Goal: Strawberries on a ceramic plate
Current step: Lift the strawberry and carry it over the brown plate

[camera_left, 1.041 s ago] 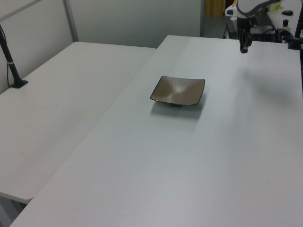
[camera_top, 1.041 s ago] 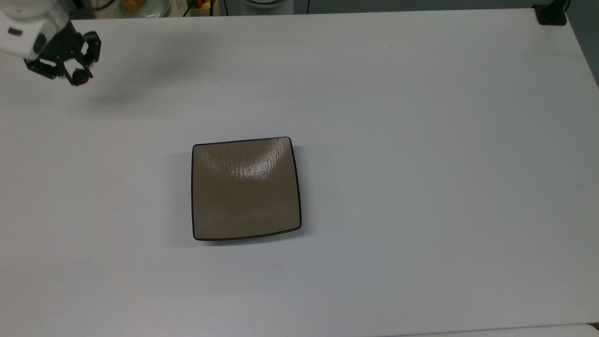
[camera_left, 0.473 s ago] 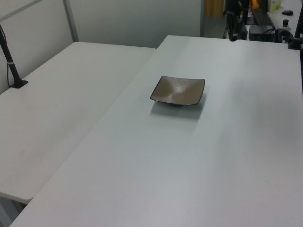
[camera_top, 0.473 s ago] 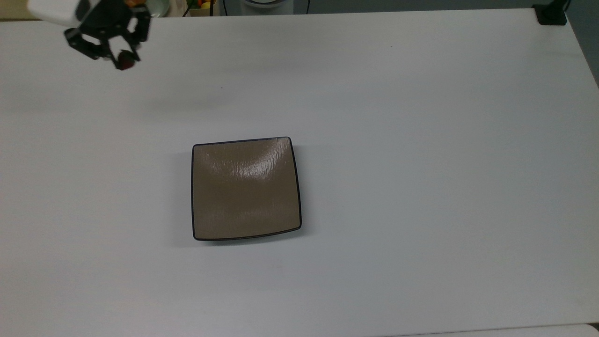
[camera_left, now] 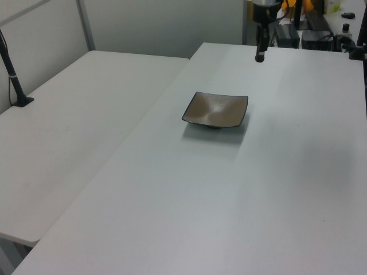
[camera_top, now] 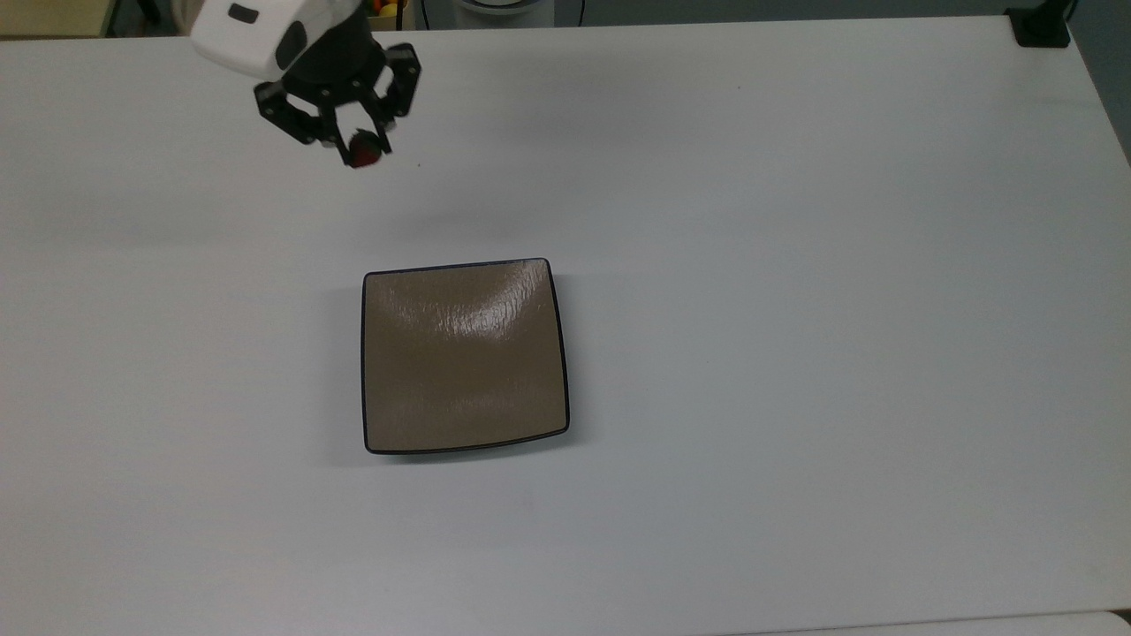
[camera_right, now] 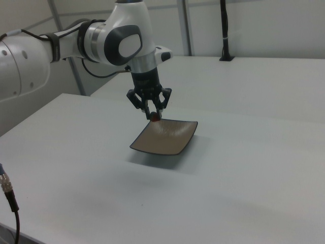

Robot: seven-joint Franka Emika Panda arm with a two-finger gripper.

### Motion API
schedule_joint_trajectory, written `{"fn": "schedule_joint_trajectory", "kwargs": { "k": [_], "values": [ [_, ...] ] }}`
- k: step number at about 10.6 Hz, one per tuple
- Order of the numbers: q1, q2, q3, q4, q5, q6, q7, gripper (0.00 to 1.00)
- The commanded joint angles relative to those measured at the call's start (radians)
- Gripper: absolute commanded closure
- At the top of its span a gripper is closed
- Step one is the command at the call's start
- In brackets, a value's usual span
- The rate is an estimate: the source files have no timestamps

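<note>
A small red strawberry (camera_top: 363,153) is pinched in my gripper (camera_top: 361,150), which is shut on it and hangs in the air above the white table. The square tan-brown ceramic plate (camera_top: 463,357) lies on the table's middle with nothing on it. In the top view the gripper is up and to the left of the plate. In the right view the gripper (camera_right: 154,115) and strawberry (camera_right: 154,118) hover near the plate's (camera_right: 165,138) far-left edge. In the left view the gripper (camera_left: 260,56) hangs beyond the plate (camera_left: 216,110).
The white table (camera_top: 795,309) spreads wide around the plate. A black clamp base (camera_top: 1041,26) sits at the top view's upper right corner. A second table (camera_left: 74,120) adjoins on the left view's left, with a black pole (camera_left: 12,74) on it.
The gripper has carried the strawberry rightward in the top view, from the far left edge toward the plate, staying above the table. The plate has not moved.
</note>
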Motion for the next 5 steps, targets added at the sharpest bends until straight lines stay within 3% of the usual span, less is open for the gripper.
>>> {"fn": "schedule_joint_trajectory", "kwargs": {
  "k": [1,5],
  "values": [
    [0.036,0.068,0.005,0.011,0.021,0.155,0.118,0.93],
    [0.077,0.157,0.005,-0.019,0.024,0.344,0.120,0.93]
  ]
}}
